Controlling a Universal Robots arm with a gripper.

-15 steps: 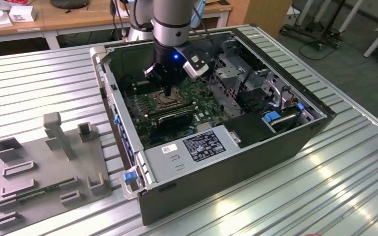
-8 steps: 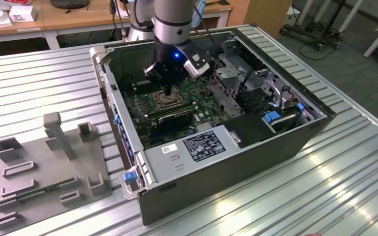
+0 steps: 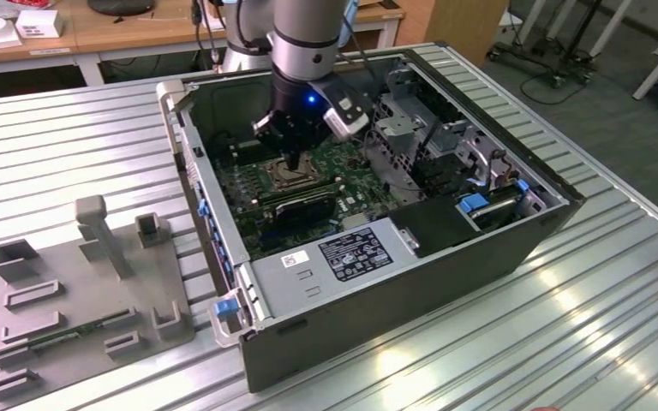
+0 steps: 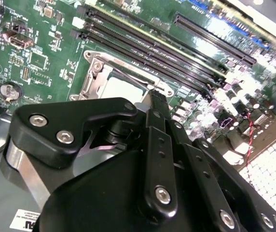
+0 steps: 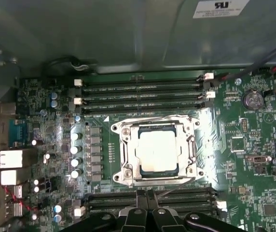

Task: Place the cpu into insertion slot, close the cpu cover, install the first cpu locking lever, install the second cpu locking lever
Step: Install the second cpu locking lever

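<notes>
One gripper (image 3: pixel 295 164), black, hanging tip-down from the arm inside the open computer case (image 3: pixel 444 257). Fingers (image 5: pixel 145 203) pressed together with no gap between the tips and nothing held; in the first wrist view the paired tips sit side by side just short of the socket's near edge.

One cpu (image 5: pixel 158 151), flat, silvery-grey top facing up, lying inside the insertion slot (image 5: pixel 127 173) just ahead of the fingertips. Shape is near square with no marked long axis; its edges run parallel to the socket rim and to the memory slots.

One cpu cover (image 5: pixel 189 126), metal frame with cut-out centre, lying flat down around the chip, the chip's top showing through the opening. In the second wrist view the same frame (image 4: pixel 95 77) and pale chip top (image 4: pixel 121 89) appear just beyond the fingers' end, partly hidden by the gripper body.

Two banks of long black memory slots (image 5: pixel 143 96), one on the far side of the socket from the fingers, one beneath the fingertips, long axes parallel.

One green motherboard (image 5: pixel 244 145) carrying all of the above.

One grey fixture plate (image 3: pixel 78 300) on the ribbed table (image 3: pixel 603 342), well apart from the gripper.
</notes>
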